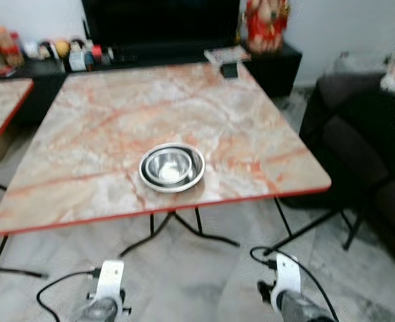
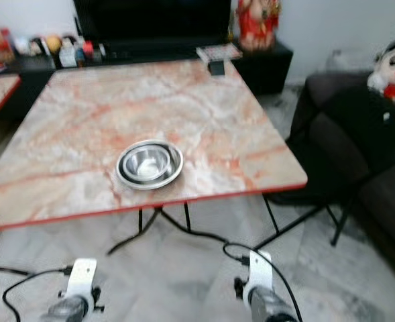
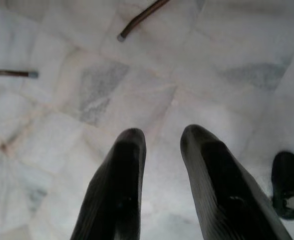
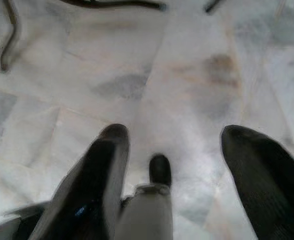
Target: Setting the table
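Hanging low at the left, left gripper point(image 3: 159, 145) pointing at the pale floor tiles point(image 3: 137, 90), fingers slightly parted, carrying nothing. Resting on the marble table point(image 1: 103, 114), close to its red near edge, slightly right of centre: steel bowl point(image 1: 172, 167), seemingly nested on a matching dish. Likely handling as light, rigid, slippery metal; pinching the thin rim probably safest. Leaving plenty of bare tabletop all round for sliding or placing. Hanging at the right, right gripper point(image 4: 174, 145) spread wide, also empty, dark sofa point(image 1: 365, 154) crowding that side.
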Tool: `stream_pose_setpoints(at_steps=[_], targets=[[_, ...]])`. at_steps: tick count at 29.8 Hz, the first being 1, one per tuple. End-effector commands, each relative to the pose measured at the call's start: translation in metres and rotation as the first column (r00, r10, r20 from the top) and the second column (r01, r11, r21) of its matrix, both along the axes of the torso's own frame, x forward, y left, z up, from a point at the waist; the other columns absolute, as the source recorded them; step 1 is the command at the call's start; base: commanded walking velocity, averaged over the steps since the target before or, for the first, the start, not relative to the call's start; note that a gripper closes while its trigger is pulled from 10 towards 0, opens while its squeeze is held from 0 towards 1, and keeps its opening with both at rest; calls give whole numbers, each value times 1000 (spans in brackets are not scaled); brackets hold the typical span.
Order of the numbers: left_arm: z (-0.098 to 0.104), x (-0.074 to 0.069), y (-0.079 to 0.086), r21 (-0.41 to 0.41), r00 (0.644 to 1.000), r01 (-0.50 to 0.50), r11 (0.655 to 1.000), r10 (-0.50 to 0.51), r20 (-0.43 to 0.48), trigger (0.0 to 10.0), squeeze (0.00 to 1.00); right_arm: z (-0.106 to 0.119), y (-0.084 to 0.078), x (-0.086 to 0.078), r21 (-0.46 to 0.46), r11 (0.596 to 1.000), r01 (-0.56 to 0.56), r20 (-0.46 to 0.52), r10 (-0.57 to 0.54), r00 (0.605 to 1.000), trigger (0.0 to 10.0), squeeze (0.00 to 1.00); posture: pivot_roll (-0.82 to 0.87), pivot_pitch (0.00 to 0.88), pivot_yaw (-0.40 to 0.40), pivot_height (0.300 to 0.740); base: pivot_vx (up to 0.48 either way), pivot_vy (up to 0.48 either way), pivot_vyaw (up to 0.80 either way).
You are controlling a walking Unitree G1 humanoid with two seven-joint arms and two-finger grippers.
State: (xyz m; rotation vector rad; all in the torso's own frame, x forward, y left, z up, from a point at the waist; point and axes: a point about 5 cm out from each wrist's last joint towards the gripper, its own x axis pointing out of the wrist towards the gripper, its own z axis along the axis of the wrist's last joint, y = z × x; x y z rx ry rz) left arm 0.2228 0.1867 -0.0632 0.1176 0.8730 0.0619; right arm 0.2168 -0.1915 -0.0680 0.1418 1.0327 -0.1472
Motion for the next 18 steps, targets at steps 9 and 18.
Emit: stream_pose_setpoints(at_steps=[9, 18], targets=[[-1, -3, 8, 28, 1000, -13, 1000, 14, -11, 10000, 0, 2, 8, 5, 13, 999, -36, 23, 36, 999, 10000, 0, -102, 0, 32, 740, 0, 480, 0], [1, 1, 9, 30, 1000, -15, 999, 15, -3, 10000, 0, 3, 9, 7, -8, 995, -95, 27, 95, 995, 10000, 0, -88, 0, 28, 740, 0, 480, 512]])
